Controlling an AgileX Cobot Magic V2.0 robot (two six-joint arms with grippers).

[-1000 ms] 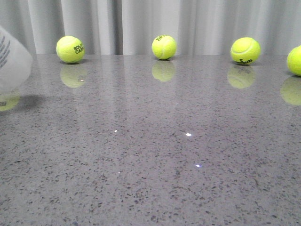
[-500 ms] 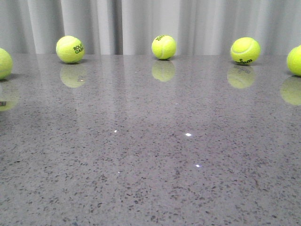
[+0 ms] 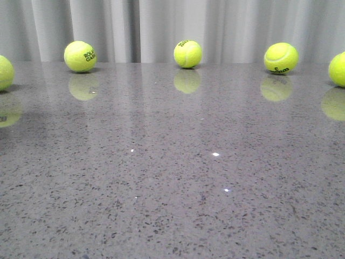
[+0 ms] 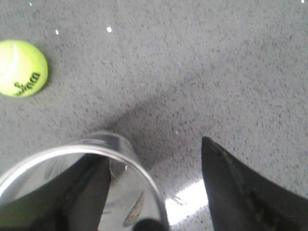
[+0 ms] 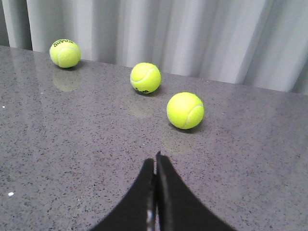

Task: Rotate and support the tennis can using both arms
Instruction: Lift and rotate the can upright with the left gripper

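The tennis can (image 4: 96,192) shows only in the left wrist view, as a clear tube with a silver rim (image 4: 72,150), seen from its open end. My left gripper (image 4: 154,151) has its jaws wide apart. One finger (image 4: 89,192) shows dark through the can's clear wall, and the other finger (image 4: 240,192) stands clear of the can with bare table between them. My right gripper (image 5: 155,161) is shut and empty, well above the table. Neither the can nor a gripper shows in the front view.
Yellow-green tennis balls line the far edge of the grey speckled table (image 3: 172,178): a ball at the left edge (image 3: 2,73), then others (image 3: 81,56) (image 3: 188,54) (image 3: 281,58) (image 3: 339,69). Three balls (image 5: 185,110) (image 5: 145,77) (image 5: 65,53) lie ahead of the right gripper. One ball (image 4: 21,68) lies beyond the can. Grey curtain behind.
Earlier the can's end showed at the left edge of the front view. It has moved out of view to the left, uncovering the ball there.
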